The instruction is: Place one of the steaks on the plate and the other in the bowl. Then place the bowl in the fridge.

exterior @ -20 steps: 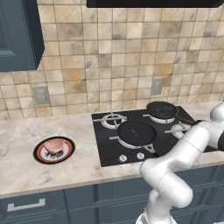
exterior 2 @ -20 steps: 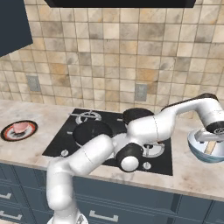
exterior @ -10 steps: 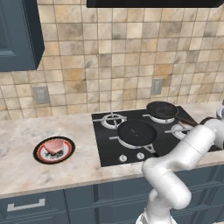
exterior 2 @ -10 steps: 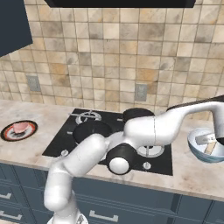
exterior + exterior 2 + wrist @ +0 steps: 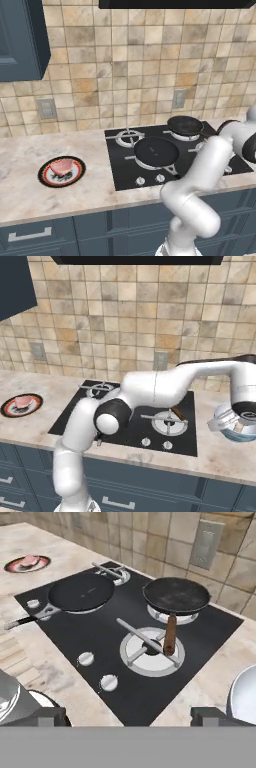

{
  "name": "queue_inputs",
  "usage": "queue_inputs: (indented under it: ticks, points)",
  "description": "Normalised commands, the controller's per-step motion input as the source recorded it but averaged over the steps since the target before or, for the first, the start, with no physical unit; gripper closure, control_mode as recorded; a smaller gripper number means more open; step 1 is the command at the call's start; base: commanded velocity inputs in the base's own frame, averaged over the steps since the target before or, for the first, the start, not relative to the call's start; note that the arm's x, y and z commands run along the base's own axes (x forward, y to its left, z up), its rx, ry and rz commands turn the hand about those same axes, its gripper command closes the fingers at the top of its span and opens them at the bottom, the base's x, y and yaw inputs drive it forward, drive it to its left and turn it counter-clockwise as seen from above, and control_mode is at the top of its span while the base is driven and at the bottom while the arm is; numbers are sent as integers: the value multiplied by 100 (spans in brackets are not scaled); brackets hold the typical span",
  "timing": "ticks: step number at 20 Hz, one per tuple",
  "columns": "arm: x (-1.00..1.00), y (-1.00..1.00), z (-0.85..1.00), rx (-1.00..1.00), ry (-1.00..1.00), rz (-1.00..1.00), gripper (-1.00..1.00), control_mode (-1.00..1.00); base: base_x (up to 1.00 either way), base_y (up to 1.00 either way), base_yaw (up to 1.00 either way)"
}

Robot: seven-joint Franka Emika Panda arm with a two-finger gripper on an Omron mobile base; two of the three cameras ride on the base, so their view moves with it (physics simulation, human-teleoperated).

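Marble surface (image 5: 30,200): left of the hob (image 5: 170,155), one steak (image 5: 61,166) was plated (image 5: 46,177); bowl (image 5: 235,427) unfridged, jaws wide, empty.

1. No text I can actually read anywhere.
2. The plate (image 5: 61,172) has a black pattern in the middle, but it's way too small to make out as letters or a logo.
3. The hob (image 5: 125,637) knobs look plain, with no numbers or markings showing.
4. The wall outlets (image 5: 160,360) are blank too.
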Motion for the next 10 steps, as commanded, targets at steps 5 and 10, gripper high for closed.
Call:
queue_inputs:
  ticks: [5,10]
  points:
    - [-59,100,21,-37,0,19,-100,-100,0,0,0]
    - [-76,100,0,-44,-13,11,-100,-100,0,0,0]
